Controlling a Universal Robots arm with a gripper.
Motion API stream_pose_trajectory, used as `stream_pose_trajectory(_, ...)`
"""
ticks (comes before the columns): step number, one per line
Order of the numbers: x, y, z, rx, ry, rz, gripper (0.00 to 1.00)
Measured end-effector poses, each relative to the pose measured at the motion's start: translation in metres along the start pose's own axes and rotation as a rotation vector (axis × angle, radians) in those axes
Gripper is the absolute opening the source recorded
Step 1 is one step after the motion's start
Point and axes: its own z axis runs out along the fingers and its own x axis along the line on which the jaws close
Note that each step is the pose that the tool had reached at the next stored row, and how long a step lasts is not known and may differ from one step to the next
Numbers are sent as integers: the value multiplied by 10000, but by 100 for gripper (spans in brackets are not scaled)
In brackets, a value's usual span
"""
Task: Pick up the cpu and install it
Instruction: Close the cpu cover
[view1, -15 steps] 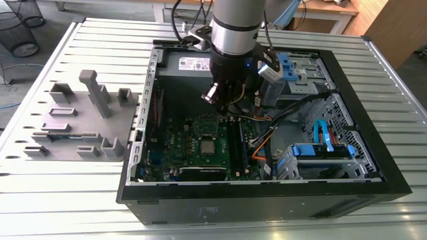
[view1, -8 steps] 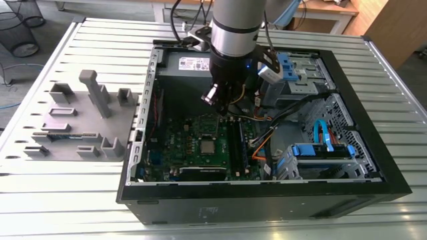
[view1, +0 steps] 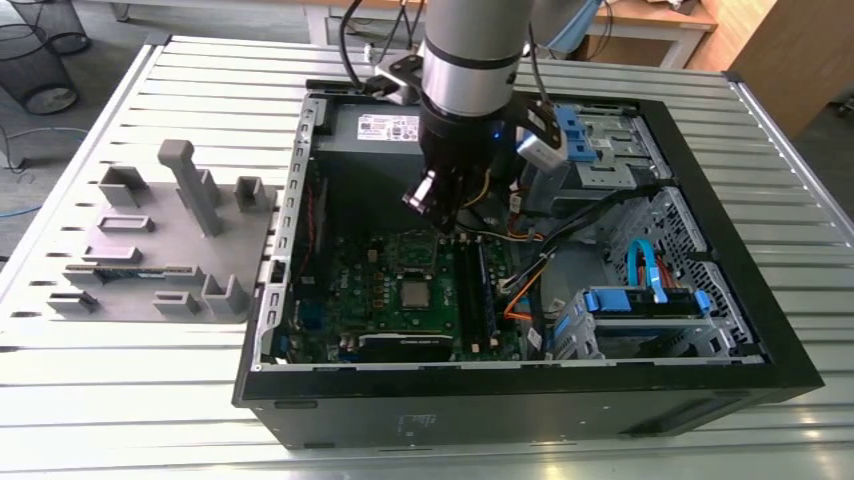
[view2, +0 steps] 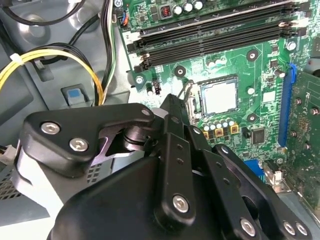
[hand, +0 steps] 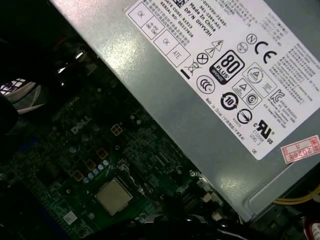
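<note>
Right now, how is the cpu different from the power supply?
The cpu is a small flat square; the power supply is a far bigger box. The cpu's top is plain; the power supply carries white labels. The cpu lies on the green motherboard; the power supply sits beside that board at the case's end. Both have dull silvery metal surfaces.

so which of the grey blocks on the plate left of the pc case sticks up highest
The one slim upright post, set toward the back of the grey plate. It rises well above the squat blocks around it.
</note>
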Motion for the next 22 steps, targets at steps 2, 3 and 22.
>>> stream_pose_trajectory(2,11,-9,0,6,-8,-1,11)
stream_pose_trajectory(3,17,-12,0,10,-9,-1,11)
stream_pose_trajectory(22,63,-33,9,42,-38,-8,11)
